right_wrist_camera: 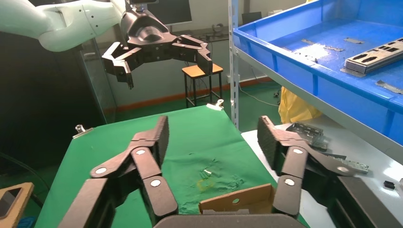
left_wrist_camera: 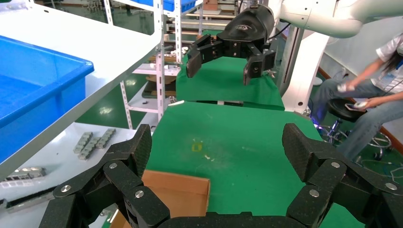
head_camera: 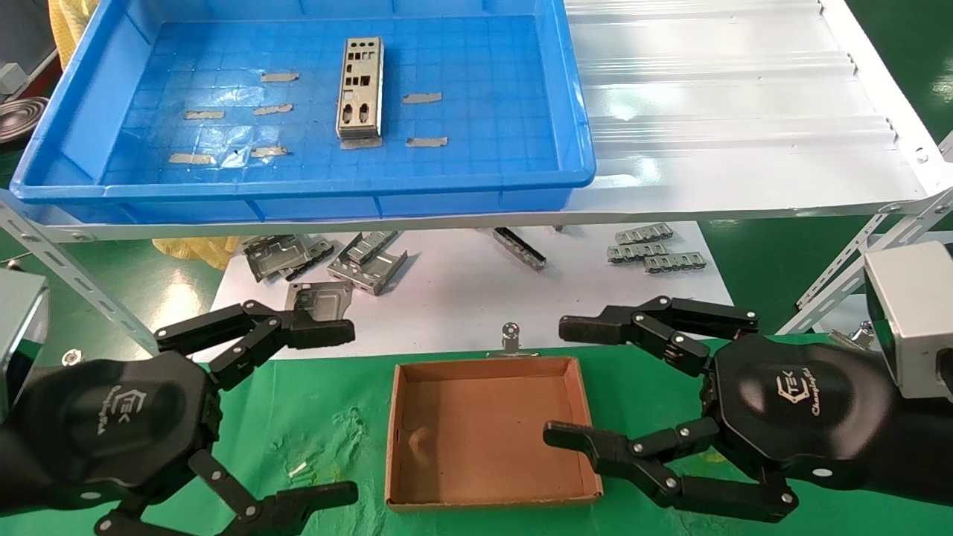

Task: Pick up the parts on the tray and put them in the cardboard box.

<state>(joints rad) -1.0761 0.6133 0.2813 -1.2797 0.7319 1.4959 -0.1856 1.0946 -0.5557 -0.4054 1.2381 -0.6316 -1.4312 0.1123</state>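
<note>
Pincers sit nearest the camera, one on each side of the cardboard box (head_camera: 488, 432). The left pincer (head_camera: 335, 409) hangs over the green-covered tabletop (head_camera: 327, 417) just left of the box, its fingers spread wide with nothing between them. The right pincer (head_camera: 566, 380) is likewise spread apart and empty; its lower finger reaches over the box's right wall, the upper one hovers past the box's far right corner. The box itself is bare inside, its brown floor showing, and a metal clip (head_camera: 511, 336) stands at its far edge.

Beyond the green cloth lies a white sheet (head_camera: 461, 298) scattered with grey folded brackets (head_camera: 368, 260) and a few smaller grey pieces (head_camera: 648, 249).

Farther back and higher, on a white shelf (head_camera: 730, 134), rests the blue tray (head_camera: 313, 201). On its gridded floor lies a stack of silver parts (head_camera: 360, 89), long side running away from the robot, right of centre, with grey tape scraps (head_camera: 231, 112) stuck around it.
</note>
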